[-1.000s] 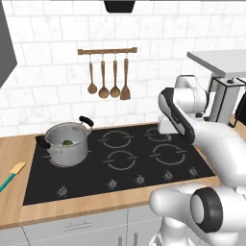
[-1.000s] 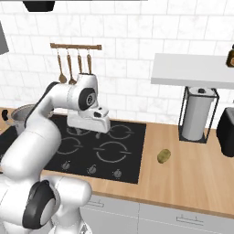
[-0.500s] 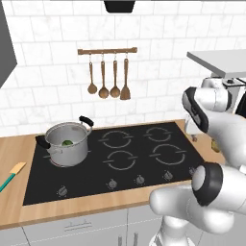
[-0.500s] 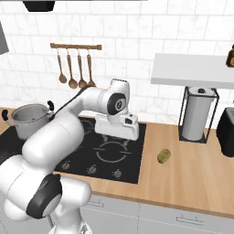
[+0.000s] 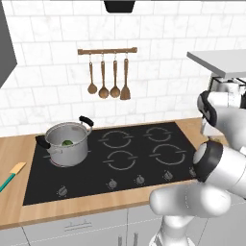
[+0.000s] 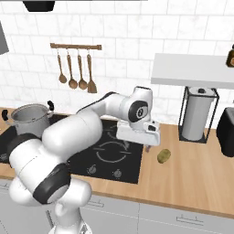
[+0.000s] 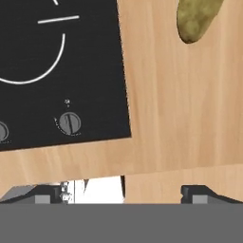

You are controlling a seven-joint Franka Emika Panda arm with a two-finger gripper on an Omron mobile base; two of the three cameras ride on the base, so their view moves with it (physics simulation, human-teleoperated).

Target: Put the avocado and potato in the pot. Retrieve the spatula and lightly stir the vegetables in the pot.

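Note:
The steel pot (image 5: 67, 146) stands on the cooktop's left burner, with the dark green avocado (image 5: 67, 142) inside it. The pot (image 6: 31, 118) also shows at the left of the right base view. The olive-brown potato (image 6: 164, 156) lies on the wooden counter just right of the cooktop. My gripper (image 6: 148, 147) hangs open a little to its left, above the cooktop's right edge, holding nothing. In the hand view the potato (image 7: 197, 16) sits at the top right, ahead of my open gripper (image 7: 123, 192). The teal-handled spatula (image 5: 9, 176) lies on the counter at the far left.
Wooden spoons and a turner (image 5: 108, 89) hang on a wall rail above the black cooktop (image 5: 120, 163). A paper towel holder (image 6: 197, 114) stands under a shelf (image 6: 192, 71), with a dark appliance (image 6: 227, 132) at the right edge. Cooktop knobs (image 7: 70, 122) lie below the hand.
My arm has swung right from over the middle of the cooktop to its right edge, close to the potato. The gripper stayed open. Pot, avocado and spatula have not moved.

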